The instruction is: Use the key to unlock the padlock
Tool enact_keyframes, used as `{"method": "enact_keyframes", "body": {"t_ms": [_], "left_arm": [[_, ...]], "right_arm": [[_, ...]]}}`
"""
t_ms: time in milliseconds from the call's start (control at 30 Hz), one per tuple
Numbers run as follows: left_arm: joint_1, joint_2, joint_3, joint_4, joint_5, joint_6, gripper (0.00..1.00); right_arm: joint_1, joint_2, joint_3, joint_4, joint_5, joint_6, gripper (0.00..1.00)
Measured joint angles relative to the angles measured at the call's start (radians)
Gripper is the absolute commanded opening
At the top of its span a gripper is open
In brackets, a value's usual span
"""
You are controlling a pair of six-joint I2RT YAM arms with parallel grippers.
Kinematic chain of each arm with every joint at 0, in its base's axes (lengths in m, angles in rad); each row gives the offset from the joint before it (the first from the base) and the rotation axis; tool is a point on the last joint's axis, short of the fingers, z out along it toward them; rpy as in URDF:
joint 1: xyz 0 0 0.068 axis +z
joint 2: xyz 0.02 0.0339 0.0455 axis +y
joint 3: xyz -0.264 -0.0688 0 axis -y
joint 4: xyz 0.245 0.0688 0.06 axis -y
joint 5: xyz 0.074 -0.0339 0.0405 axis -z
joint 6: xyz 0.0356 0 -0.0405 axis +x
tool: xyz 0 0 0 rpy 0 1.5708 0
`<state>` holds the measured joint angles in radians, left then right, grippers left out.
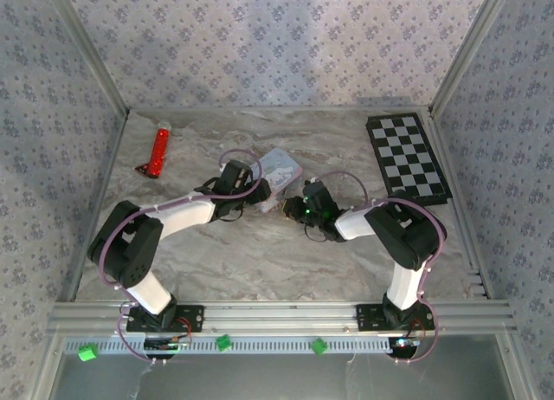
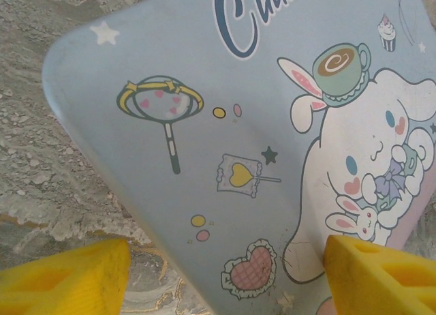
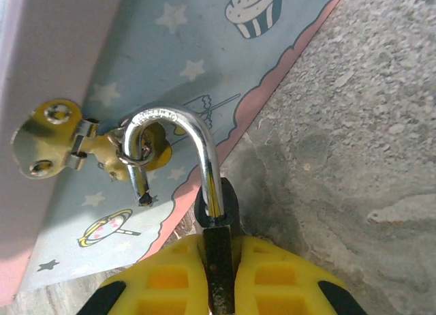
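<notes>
Leftward, my left claw [image 2: 227, 260] stands released, straddling a corner of the pastel-blue cartoon tin [image 2: 204, 90], likely to steady it. Rightward, my right claw [image 3: 219, 250] is clenched on the tiny black padlock [image 3: 216, 209], its silvery shackle [image 3: 208, 151] hooked through the tin's brass hasp [image 3: 54, 134], one end free.

The small black-bodied padlock with a thin silvery steel shackle [image 3: 210, 161] is hooked into the brass hasp [image 3: 61, 141] on the pastel-blue cartoon-printed tin [image 3: 191, 69].

- Shackle: U-shaped, bright metal. Stamped lettering on the crown is too small to read.
- Long leg: seated in the black body.
- Short leg: clear of the body, passed through the hasp's ring, with its notched tip exposed just below the ring.
- Body: just outside the tin's pink-trimmed edge, above the marbled tabletop [image 3: 340, 158]. It is clamped between the yellow fingers of the right claw [image 3: 219, 250], which cover most of it.
</notes>
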<state>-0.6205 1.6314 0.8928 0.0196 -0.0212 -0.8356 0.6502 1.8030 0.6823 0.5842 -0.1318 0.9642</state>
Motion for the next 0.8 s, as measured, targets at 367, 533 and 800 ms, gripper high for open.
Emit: {"method": "enact_keyframes", "body": {"t_ms": [367,533,800], "left_arm": [[-0.008,0.003,-0.006,0.020,-0.018,-0.012,0.74],[-0.024,0.008,-0.010,0.037,-0.041,-0.031,0.74],[-0.033,0.007,-0.017,0.049,-0.056,-0.045,0.74]], "right_arm": [[-0.013,0.000,0.000,0.038,-0.015,0.077,0.00],[-0.010,0.005,0.003,0.072,-0.005,0.146,0.00],[-0.043,0.038,0.010,0.120,0.003,0.205,0.00]]}}
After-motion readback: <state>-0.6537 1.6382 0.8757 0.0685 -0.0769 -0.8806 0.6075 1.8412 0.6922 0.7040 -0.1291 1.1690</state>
